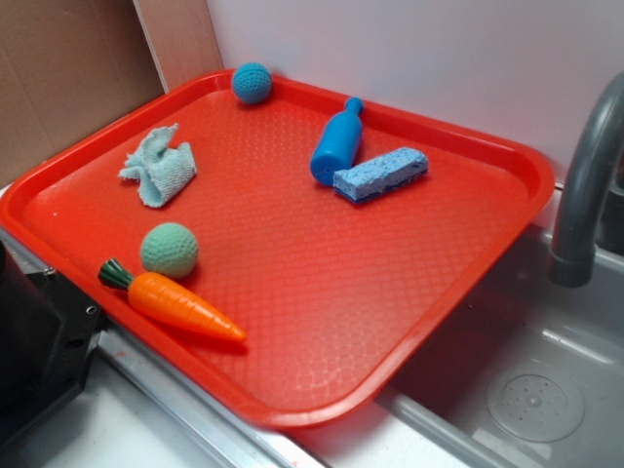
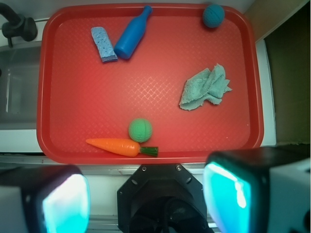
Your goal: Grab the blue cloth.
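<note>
The blue cloth (image 1: 158, 166) is a crumpled pale blue-green rag lying on the left part of the red tray (image 1: 322, 273). In the wrist view the cloth (image 2: 204, 88) lies on the right side of the tray (image 2: 87, 107). My gripper (image 2: 148, 199) is open and empty, its two teal-padded fingers (image 2: 233, 194) spread wide at the bottom of the wrist view. It is high above the near edge of the tray, well away from the cloth. The gripper does not show in the exterior view.
On the tray lie a teal knitted ball (image 2: 213, 15), a blue bottle (image 2: 131, 34), a blue sponge (image 2: 103, 43), a green knitted ball (image 2: 140, 130) and a toy carrot (image 2: 119, 145). A sink (image 1: 526, 390) with a grey faucet (image 1: 585, 175) lies beside the tray. The black robot base (image 2: 160, 194) is below me.
</note>
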You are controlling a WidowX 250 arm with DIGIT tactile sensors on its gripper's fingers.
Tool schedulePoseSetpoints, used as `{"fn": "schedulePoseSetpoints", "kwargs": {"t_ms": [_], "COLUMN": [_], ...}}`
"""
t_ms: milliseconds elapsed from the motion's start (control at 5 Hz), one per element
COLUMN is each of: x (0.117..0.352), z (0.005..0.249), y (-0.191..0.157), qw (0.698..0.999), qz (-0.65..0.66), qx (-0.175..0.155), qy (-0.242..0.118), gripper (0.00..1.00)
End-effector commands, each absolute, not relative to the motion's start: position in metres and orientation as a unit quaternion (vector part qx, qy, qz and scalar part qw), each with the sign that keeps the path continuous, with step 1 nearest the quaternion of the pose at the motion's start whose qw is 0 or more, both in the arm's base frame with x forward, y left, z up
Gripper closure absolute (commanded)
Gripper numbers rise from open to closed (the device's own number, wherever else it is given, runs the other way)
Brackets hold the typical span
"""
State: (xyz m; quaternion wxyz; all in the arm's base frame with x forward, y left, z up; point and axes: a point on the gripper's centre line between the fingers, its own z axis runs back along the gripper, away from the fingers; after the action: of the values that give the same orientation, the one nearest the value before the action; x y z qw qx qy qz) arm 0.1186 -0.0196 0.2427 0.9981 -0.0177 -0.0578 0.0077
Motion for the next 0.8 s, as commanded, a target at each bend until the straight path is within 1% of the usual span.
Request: {"fn": "schedulePoseSetpoints", "kwargs": {"t_ms": [0,200,400,600], "x": [0.119,0.145,0.181,0.195], "z": [0.243,0.193,0.158,0.136], "y": [-0.02,0.026,0.051,0.069], "qw": [0.998,0.991,0.964,0.936], "qz": [0.008,0.13,0.253,0.341], "qx": [-0.018,0.023,0.038,0.029], "qy": [-0.058,-0.032,-0.07,-0.083], "gripper": [0.0,0.0,0.0,0.0]}}
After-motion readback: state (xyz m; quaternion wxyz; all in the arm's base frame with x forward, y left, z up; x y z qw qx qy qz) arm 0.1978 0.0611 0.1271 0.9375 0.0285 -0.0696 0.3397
